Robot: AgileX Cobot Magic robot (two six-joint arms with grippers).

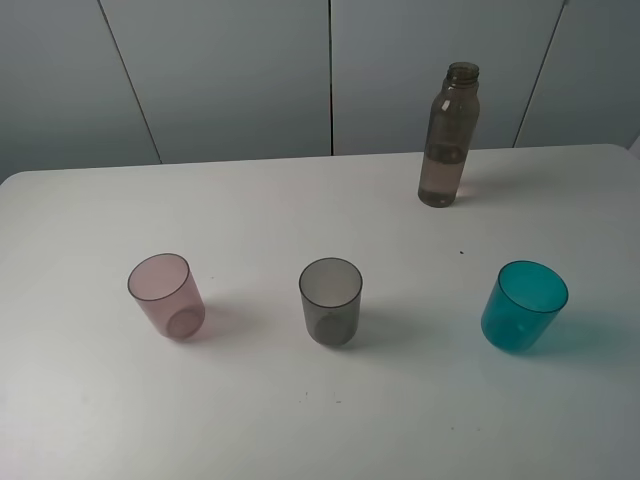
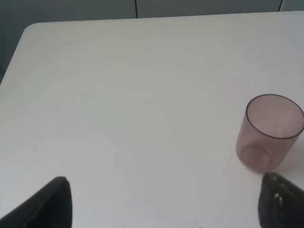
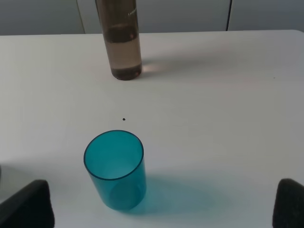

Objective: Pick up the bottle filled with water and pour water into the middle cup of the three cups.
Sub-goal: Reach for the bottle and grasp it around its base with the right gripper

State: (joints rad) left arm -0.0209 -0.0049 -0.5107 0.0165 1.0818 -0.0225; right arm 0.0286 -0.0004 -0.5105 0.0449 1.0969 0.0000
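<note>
The smoky brown-grey bottle (image 1: 448, 138) stands upright and uncapped at the back right of the white table (image 1: 300, 200), partly filled with water. It also shows in the right wrist view (image 3: 122, 42). The three cups stand in a row nearer the front: pink (image 1: 166, 296) on the left, the smoky grey middle cup (image 1: 331, 302), teal (image 1: 523, 306) on the right. Neither gripper shows in the high view. My left gripper (image 2: 166, 209) is open and empty, with the pink cup (image 2: 270, 132) just beyond its one fingertip. My right gripper (image 3: 159, 209) is open and empty, the teal cup (image 3: 116, 170) in front of it.
Grey wall panels (image 1: 230, 70) rise behind the table's far edge. A small dark speck (image 1: 461, 252) lies on the table between the bottle and the teal cup. The table's rounded back left corner (image 2: 33, 28) shows in the left wrist view.
</note>
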